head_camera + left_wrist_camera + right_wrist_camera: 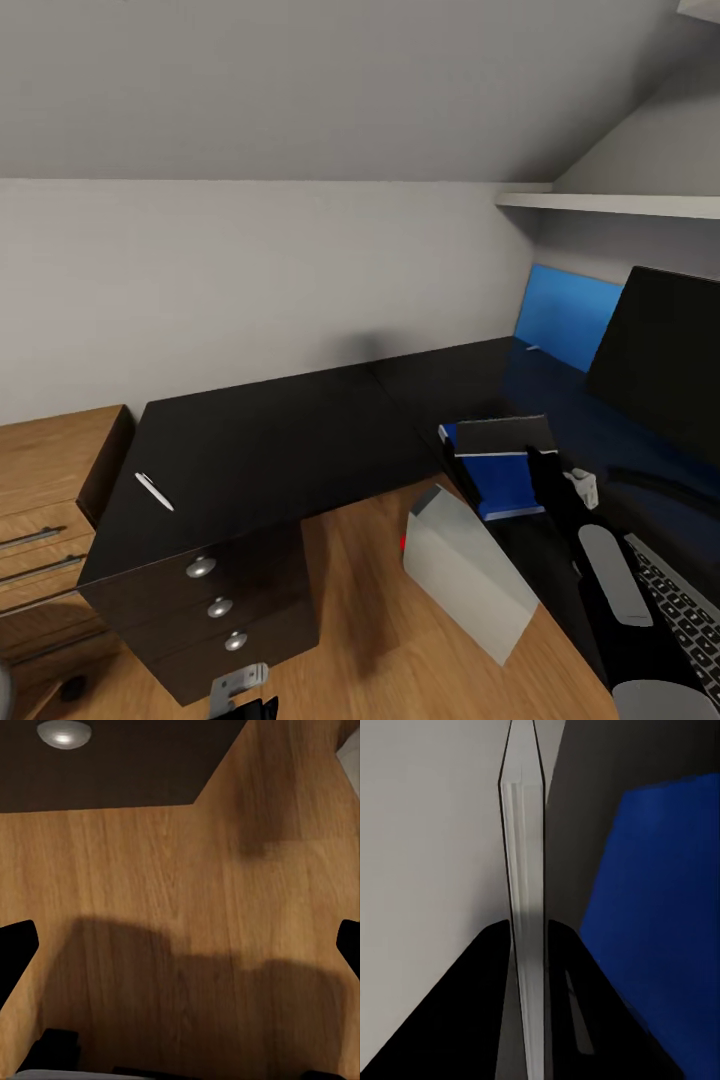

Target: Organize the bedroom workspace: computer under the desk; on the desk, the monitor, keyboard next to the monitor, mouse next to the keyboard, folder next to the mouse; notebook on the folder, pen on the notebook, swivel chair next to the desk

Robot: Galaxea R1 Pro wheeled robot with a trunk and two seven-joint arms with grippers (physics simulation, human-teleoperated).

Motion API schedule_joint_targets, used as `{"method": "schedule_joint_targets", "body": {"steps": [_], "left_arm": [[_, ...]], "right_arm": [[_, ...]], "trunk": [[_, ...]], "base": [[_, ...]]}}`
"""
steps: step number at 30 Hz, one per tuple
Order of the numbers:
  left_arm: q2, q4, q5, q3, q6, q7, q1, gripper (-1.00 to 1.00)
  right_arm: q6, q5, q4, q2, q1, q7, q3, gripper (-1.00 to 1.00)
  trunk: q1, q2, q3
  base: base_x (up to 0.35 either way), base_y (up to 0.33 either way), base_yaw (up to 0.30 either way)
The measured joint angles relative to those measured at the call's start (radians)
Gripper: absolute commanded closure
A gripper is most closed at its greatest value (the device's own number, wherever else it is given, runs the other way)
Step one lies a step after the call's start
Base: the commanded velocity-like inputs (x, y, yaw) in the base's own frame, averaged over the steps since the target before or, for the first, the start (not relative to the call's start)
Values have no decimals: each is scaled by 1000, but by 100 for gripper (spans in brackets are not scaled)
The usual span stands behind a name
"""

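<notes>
One notebook (pixel 505 437): dark cover and white page edge, being held over the far end of the folder, at about four o'clock in the head view; whether it is touching the folder cannot be told.
Right gripper (pixel 526 945): closing on the notebook, a black finger (pixel 465 1012) pressing on each cover; the right wrist view is showing the book edge-on.
Folder (pixel 500 480): bright blue, lying flat on the desk near its front edge, at six o'clock from the notebook.
Desk (pixel 290 440): glossy black L-shaped top, bending at the far corner.
Monitor (pixel 665 360): standing on the desk at three o'clock from the notebook.
Keyboard (pixel 685 610): lying at five o'clock, partly cut off by the frame.
Computer (pixel 465 575): grey tower sitting tilted on the wooden floor (pixel 370 610) beside the desk, at six o'clock from the folder, with a red light showing.
Pen (pixel 155 491): white, lying on the desk well apart, at nine o'clock.
Left gripper (pixel 180 945): hanging over the floor with fingers spread wide, gripping nothing.
Drawer unit (pixel 219 607): three round silver knobs, at seven o'clock.
</notes>
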Motion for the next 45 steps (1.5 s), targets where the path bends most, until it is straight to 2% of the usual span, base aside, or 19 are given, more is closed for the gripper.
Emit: {"method": "schedule_joint_targets", "body": {"steps": [4,6,10,16,21,33,37,40,43,45], "left_arm": [[0,2,0,0,-1,0,0,-100],[0,2,0,0,-1,0,0,-100],[0,2,0,0,0,-3,0,-100],[-4,2,2,-8,0,0,0,-100],[-5,2,2,-19,0,4,0,-100],[-6,2,2,-21,0,5,0,-100],[-5,2,2,-21,0,5,0,-100],[-5,2,2,-21,0,5,0,-100],[-6,14,2,-22,0,5,0,-100],[-6,18,2,-23,0,5,0,-100]], "right_arm": [[1,-103,0,-2,0,-9,3,100],[2,-138,0,-3,0,-12,5,100],[19,-149,0,-2,0,-20,3,100],[59,-243,0,-4,0,-40,2,100],[62,-256,-1,-5,0,-57,2,100],[62,-257,-4,-5,0,-59,2,100],[62,-258,-9,-6,0,-61,2,100],[62,-257,-20,-6,0,-88,1,100],[63,-258,-57,-6,0,-166,1,100],[64,-258,-64,-6,0,-181,0,100]], "trunk": [[0,0,0],[0,0,0],[0,0,0],[4,-7,-3],[23,-42,-19],[69,-126,-56],[69,-126,-56],[69,-126,-56],[69,-126,-56],[69,-126,-56]], "base": [[0,0,0],[0,0,0],[0,0,0],[0,0,0],[0,0,0],[0,0,0],[0,0,0],[0,0,0],[0,0,0],[0,0,0]]}}
